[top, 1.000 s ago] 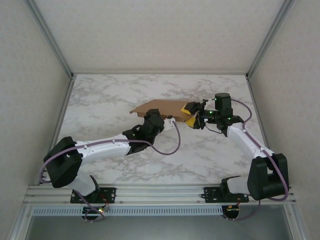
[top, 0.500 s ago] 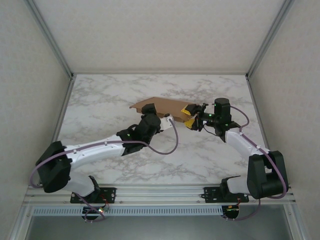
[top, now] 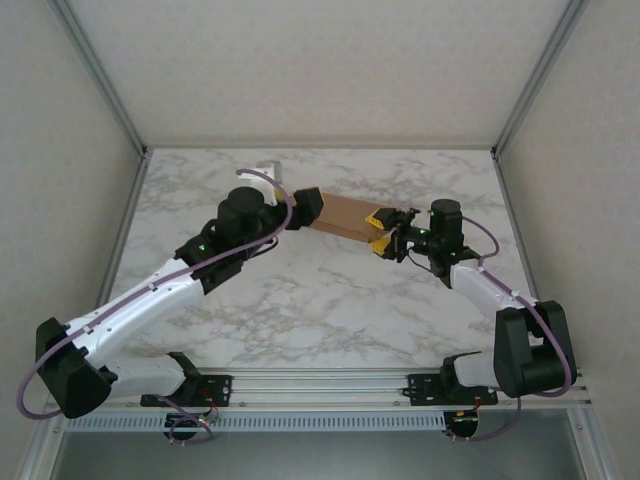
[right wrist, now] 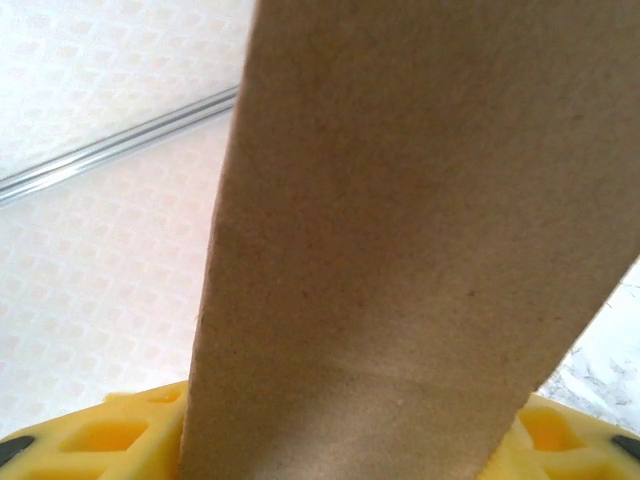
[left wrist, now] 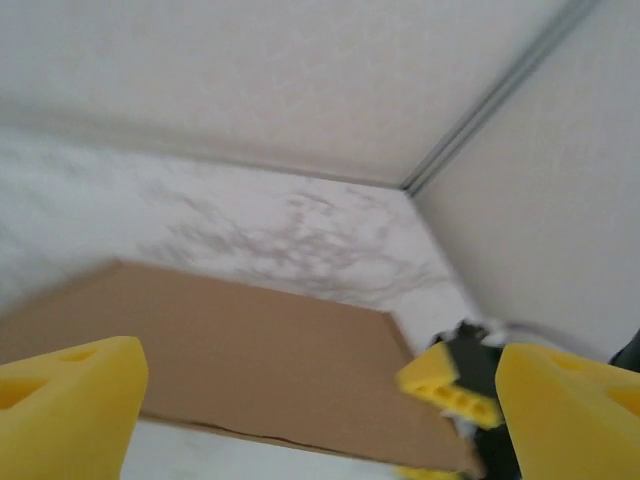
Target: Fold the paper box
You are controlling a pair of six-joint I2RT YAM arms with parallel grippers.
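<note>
Top external view first, from my side of the table (top: pixel 300 310): both arm bases sit at the near edge, and both arms reach out toward the middle of the marble top. The left arm runs diagonally up and to the right, and the left gripper (top: pixel 303 208) sits at the left end of the paper box (top: pixel 345 212). From the left wrist camera I see its yellow fingers (left wrist: pixel 65 400) standing wide apart, closed on nothing, with the brown panel (left wrist: pixel 250 350) lying ahead of them. I cannot tell whether either finger touches it.

The right gripper (top: pixel 383 228) is at the box's right end. Its jaws are clamped on the cardboard: from the right wrist camera a plain brown panel (right wrist: pixel 400 200) rises straight out from between the yellow pads (right wrist: pixel 110 430).

The box lies across the far half of the table between the two grippers, long side left to right, tilted. Beyond it are bare marble and the back wall (top: pixel 320 70).
</note>
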